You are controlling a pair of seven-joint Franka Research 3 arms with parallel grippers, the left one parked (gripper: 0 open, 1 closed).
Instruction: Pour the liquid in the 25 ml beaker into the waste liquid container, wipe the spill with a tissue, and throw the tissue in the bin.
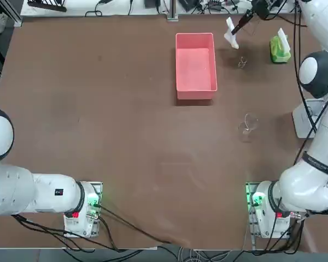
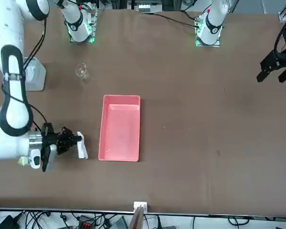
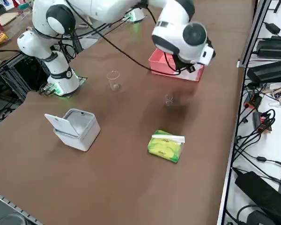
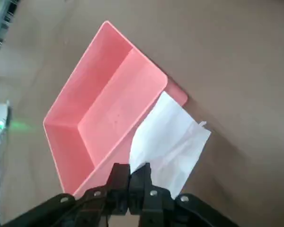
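My right gripper (image 1: 234, 29) hangs over the far right part of the table, just right of the waste liquid container (image 1: 195, 94), and is shut on the white tissue (image 1: 230, 35). In the wrist view the fingers (image 4: 143, 174) pinch one edge of the tissue (image 4: 168, 142), which hangs beside the pink tray's corner (image 4: 66, 156). The 25 ml beaker (image 1: 242, 63) stands upright on the table close to the gripper, seen also as a tiny glass (image 3: 168, 99) in the side view. The grey bin (image 3: 75, 127) stands with its lid up near the table's right edge.
A larger clear beaker (image 1: 250, 124) stands between the small beaker and my arm's base. The yellow-green tissue pack (image 1: 280, 49) lies at the far right with a sheet sticking out. Cables and equipment run along the far edge of the table.
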